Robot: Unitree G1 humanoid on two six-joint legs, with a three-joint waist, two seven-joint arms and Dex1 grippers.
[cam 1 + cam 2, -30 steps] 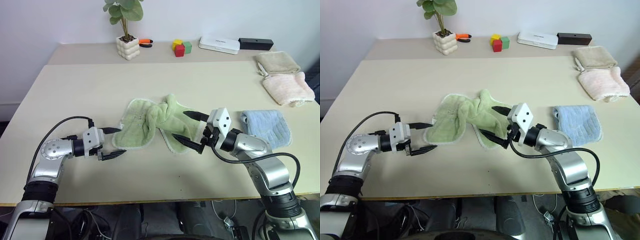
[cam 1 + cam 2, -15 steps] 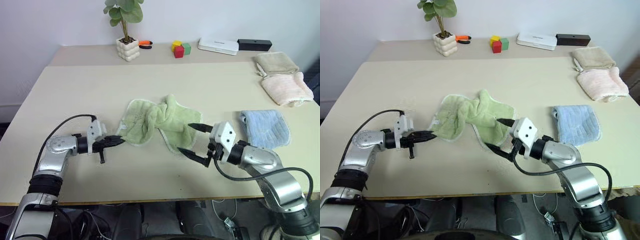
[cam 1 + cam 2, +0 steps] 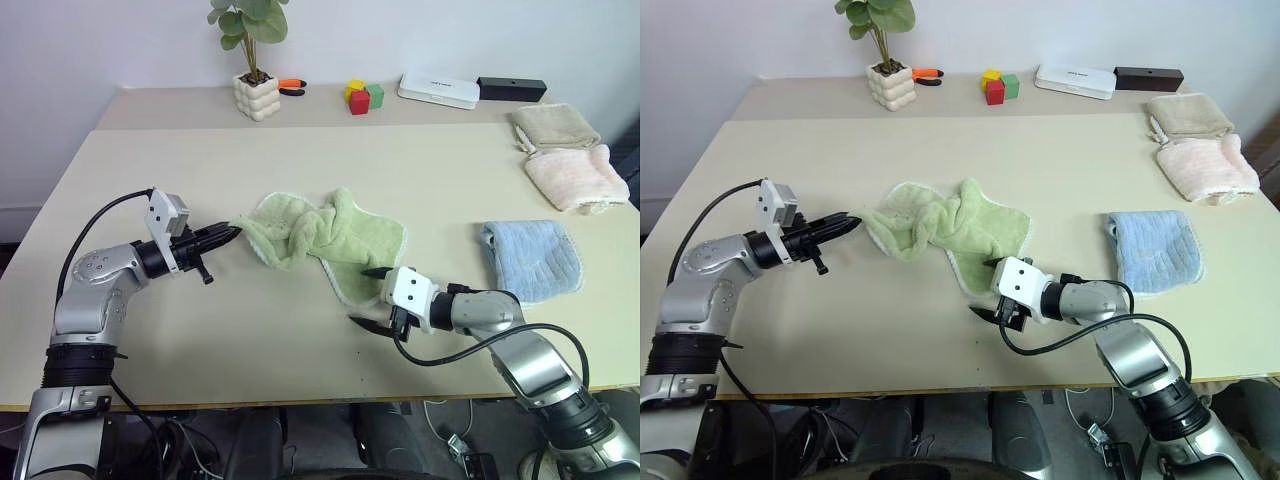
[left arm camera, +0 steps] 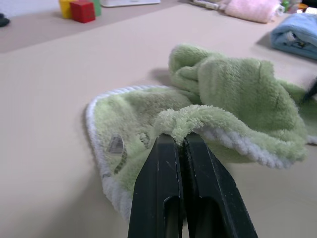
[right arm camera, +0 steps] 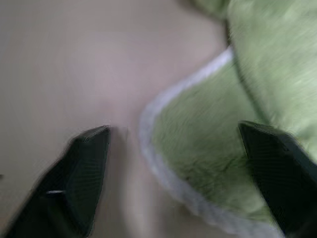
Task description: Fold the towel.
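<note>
Pinching a fold of the crumpled green towel (image 3: 325, 240) mid-frame, the left gripper (image 4: 182, 144) is clamped tight to lift that corner, while the right gripper (image 5: 183, 163) straddles the lower-right corner, jaws apart, apparently poised to grip.

Towel mid-table, 3 folded towels to its right.
The towel (image 3: 325, 238) lies centre on the table (image 3: 180, 170); plant pot (image 3: 254, 95) and blocks (image 3: 364, 96) behind, apparently on a second surface.

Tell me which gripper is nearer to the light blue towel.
Right. The right gripper sits at the green towel's near corner, beside the light blue towel; the left gripper pinches the green towel's far-left edge.
</note>
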